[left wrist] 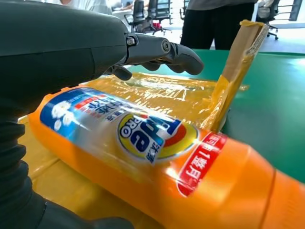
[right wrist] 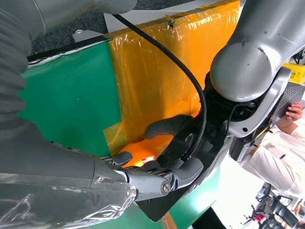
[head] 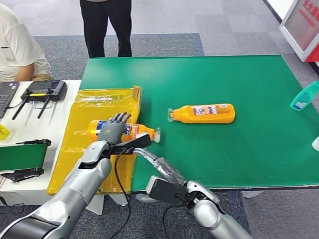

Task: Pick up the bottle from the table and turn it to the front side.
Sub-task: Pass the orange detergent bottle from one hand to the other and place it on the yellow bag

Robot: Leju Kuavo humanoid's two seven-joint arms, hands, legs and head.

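Observation:
An orange bottle (head: 131, 130) with a blue, red and yellow label lies on its side on the yellow taped sheet (head: 94, 104), its white cap toward the green table (head: 226, 149). My left hand (head: 112, 127) hovers over its body. In the left wrist view the fingers (left wrist: 162, 50) stretch straight above the bottle (left wrist: 151, 157) with a gap. My right hand (head: 137, 143) reaches in just below the bottle's neck. In the right wrist view its thumb and fingers (right wrist: 158, 179) stand apart with a patch of the orange bottle (right wrist: 144, 151) between them.
A second orange bottle (head: 205, 113) lies on the green table to the right. A teal bottle (head: 304, 96) sits at the right edge. One person stands behind the table (head: 105, 25), another sits at the white desk (head: 19, 50) with a controller (head: 43, 92).

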